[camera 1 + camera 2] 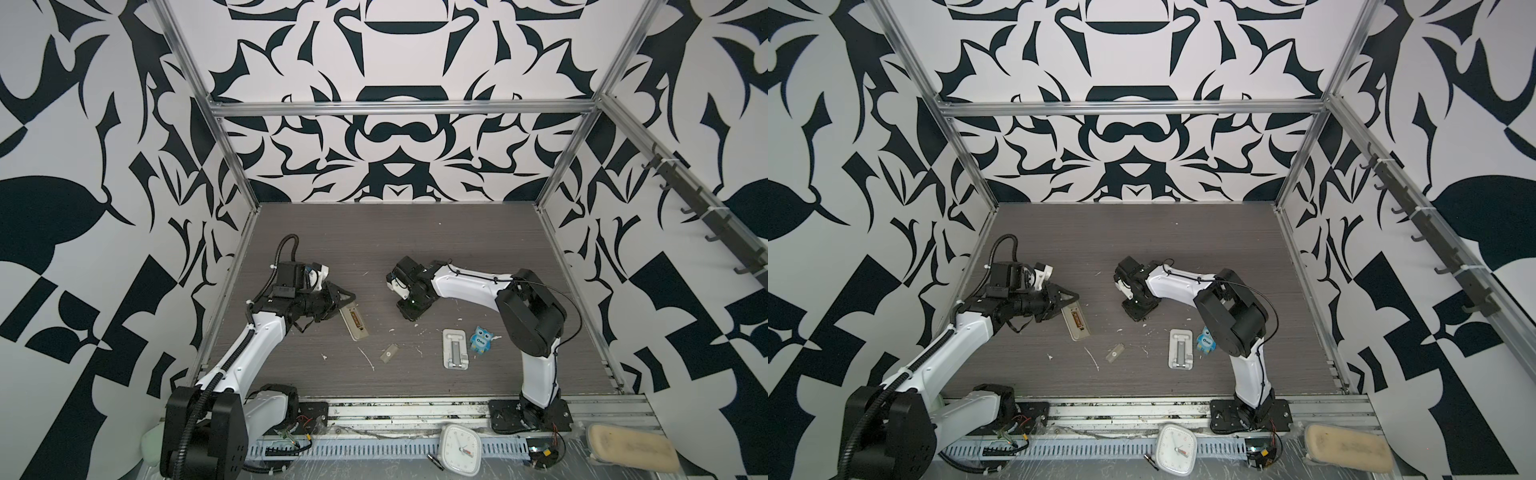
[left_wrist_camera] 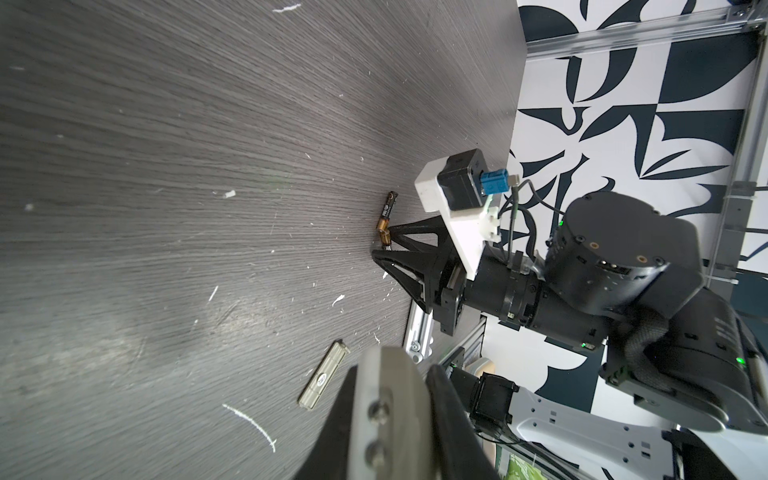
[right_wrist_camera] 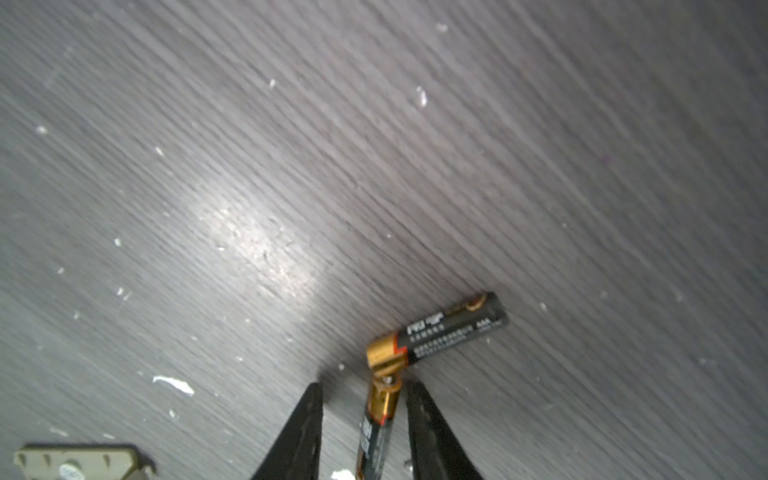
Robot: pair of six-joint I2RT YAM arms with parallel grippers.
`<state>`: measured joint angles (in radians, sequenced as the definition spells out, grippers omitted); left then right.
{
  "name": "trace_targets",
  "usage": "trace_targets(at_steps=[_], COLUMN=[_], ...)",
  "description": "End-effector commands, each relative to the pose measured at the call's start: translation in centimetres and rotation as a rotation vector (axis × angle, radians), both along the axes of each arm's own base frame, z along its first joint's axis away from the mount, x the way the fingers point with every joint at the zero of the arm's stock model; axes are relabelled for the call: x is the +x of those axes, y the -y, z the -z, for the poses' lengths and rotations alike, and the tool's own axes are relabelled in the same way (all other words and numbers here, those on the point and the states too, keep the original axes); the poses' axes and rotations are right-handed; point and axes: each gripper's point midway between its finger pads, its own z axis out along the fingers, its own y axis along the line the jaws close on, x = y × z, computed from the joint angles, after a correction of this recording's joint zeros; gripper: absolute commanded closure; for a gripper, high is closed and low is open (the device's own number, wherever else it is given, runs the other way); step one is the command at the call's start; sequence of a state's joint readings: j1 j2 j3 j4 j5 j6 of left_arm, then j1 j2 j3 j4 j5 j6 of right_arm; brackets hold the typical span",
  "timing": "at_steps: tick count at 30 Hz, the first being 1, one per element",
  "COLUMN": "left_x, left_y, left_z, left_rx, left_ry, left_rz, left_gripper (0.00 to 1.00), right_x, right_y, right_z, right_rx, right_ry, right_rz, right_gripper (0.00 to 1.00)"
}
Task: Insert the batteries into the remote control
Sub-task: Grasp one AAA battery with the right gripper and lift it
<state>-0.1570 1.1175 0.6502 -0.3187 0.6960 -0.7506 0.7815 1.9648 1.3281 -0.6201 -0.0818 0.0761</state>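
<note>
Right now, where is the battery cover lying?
In both top views the battery cover lies flat on the table, between the remote control on its left and the silvery stand on its right, touching neither.

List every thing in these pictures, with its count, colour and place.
batteries: 2, black and gold, lying near the middle
remote control: 1, beige back up, left of middle
cover: 1, grey-beige, flat, front middle
stand: 1, silver, right of the cover
owl toy: 1, blue, beside the stand
clock: 1, white, front rail
sponge: 1, beige, front right corner
table: 1, dark grey wood, under everything
left gripper: 1, black, shut on the remote control
right gripper: 1, black, open around one battery
</note>
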Motion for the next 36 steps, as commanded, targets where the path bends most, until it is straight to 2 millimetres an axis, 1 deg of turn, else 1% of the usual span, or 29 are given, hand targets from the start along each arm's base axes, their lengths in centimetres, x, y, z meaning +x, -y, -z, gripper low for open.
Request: trace_targets(at_steps=[1,8,16,22,26,28,30,32,36], left_x=[-0.2,-0.3,0.0,0.5,0.7,0.9,1.1,1.4,2.5], left_y=[-0.1,-0.3,-0.3,-0.2,-0.2,-0.2,-0.3,-0.4,-0.6], left_z=[-0.1,0.0,-0.1,0.0,0.1,0.0,-0.2,-0.4,-1.7], left_rx=[-0.002,0.002,-0.002,-0.005,-0.006,-0.009,-0.006,0.001,-0.010], left_ry=[-0.004,-0.008,-0.003,0.007,0.020,0.031,0.044,0.064,0.125], left_rz=[-0.006,-0.017,-0.027,-0.031,-0.035,-0.037,-0.044,-0.057,-0.097], left_gripper=[1.00,1.00,1.00,1.00,1.00,1.00,1.00,1.00,1.00], right_x=[-0.1,-0.5,-0.9,-1.4,-1.9,-2.3,-2.7,-3.2,-3.8], right_y=[-0.6,-0.6,-0.2,0.3,0.2,-0.3,-0.7,-1.1,-1.8], right_z=[-0.3,-0.1,0.1,-0.3,-1.4,-2.6,-4.3,-6.7,-13.1], right_rx=[0.020,0.030,0.028,0.017,0.057,0.112,0.167,0.231,0.394], right_ry=[0.005,-0.006,-0.009,-0.008,-0.006,-0.005,-0.006,-0.007,0.039], right_rz=[-0.010,-0.018,-0.036,-0.062,-0.089,-0.104,-0.113,-0.124,-0.141], right_gripper=[0.64,0.70,0.78,0.89,0.97,1.00,1.00,1.00,1.00])
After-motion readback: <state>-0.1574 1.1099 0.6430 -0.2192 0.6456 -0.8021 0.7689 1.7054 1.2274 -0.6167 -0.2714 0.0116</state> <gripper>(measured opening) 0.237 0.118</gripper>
